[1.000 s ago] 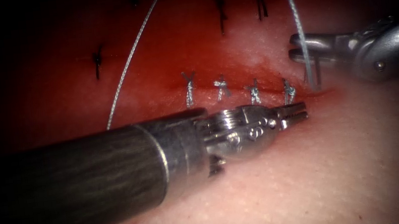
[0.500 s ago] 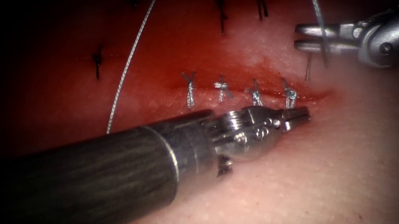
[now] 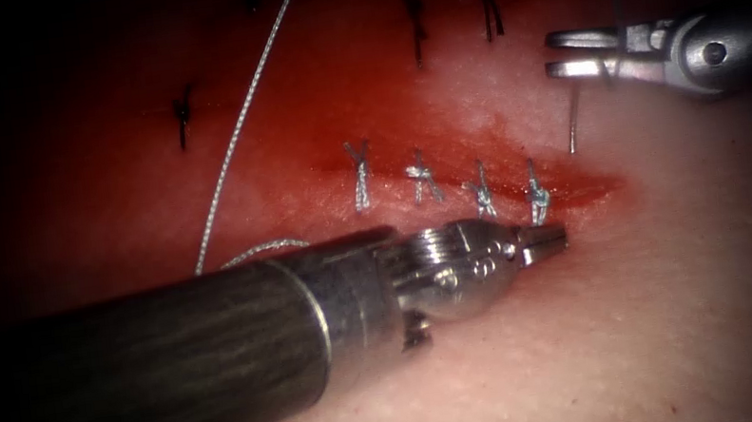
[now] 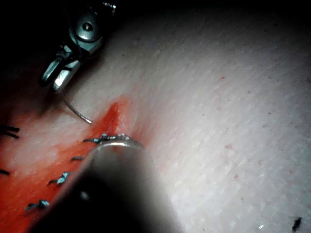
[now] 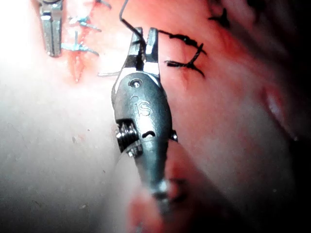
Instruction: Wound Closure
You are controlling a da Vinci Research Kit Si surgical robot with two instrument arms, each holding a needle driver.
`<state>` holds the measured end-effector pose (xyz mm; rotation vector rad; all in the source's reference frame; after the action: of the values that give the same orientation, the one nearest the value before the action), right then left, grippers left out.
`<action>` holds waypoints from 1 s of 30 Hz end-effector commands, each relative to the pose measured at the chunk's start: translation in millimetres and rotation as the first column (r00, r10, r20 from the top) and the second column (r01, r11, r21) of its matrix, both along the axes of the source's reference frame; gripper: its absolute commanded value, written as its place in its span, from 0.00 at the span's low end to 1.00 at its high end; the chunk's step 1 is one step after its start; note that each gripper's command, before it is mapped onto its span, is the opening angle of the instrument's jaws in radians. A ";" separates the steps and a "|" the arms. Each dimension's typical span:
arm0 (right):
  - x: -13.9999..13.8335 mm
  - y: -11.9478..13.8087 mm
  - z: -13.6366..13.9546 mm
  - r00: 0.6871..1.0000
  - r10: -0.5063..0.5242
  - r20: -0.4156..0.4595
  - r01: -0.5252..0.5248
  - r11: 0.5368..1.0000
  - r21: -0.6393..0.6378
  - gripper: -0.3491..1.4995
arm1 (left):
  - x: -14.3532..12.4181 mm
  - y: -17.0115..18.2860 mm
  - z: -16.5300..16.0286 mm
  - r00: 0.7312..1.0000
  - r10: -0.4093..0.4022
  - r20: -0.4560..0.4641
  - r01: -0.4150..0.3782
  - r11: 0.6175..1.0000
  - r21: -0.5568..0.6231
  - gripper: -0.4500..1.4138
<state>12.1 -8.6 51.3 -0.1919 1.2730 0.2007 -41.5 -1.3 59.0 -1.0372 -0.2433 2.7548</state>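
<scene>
Tissue (image 3: 601, 327), pale and fatty with red fluid (image 3: 334, 101) pooled across it, carries a short horizontal cut (image 3: 584, 185) in the endoscope view. The cut is crossed by four knotted silver-blue stitches (image 3: 481, 196), and older dark stitches (image 3: 417, 19) sit farther back. The left arm's steel needle driver (image 3: 547, 240) lies low across the tissue on its dark shaft (image 3: 173, 351). Its jaws are pressed together with nothing seen between them, the tip just below the rightmost stitch. The right arm's needle driver (image 3: 572, 55) hangs above and to the right of the cut's right end, its jaws showing only a narrow slit. The thin curved steel needle (image 3: 571, 123) hangs from them, gripped near its thread end as far as can be made out. Its free end points down, near the tissue and outside it. The twisted grey thread (image 3: 241, 127) runs in a long arc on the left and loops behind the shaft. In the left wrist view, the needle (image 4: 77, 111) curves out just under the right tool (image 4: 57, 80), its point close to the red end of the cut (image 4: 111, 114). In the right wrist view, the right tool (image 5: 144, 41) pinches close, thread (image 5: 122, 19) rising from its tips. A short length of needle (image 5: 109, 74) juts out beside it, well apart from the closed left tool (image 5: 51, 48).
</scene>
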 end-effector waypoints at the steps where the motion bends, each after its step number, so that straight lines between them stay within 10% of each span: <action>1: 0.7 0.8 0.0 1.000 0.015 -0.008 -0.015 1.000 -0.026 0.00 | -0.7 0.2 0.5 1.000 0.004 0.000 -0.004 1.000 0.000 0.26; 30: 2.0 -2.7 0.1 0.994 -0.105 0.026 0.105 0.994 -0.030 0.00 | -0.6 0.4 0.4 1.000 0.007 0.000 -0.007 1.000 0.003 0.27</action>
<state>13.2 -11.4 50.9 -0.1414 1.2614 0.0992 -41.4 -1.2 59.0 -1.0373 -0.2549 2.7590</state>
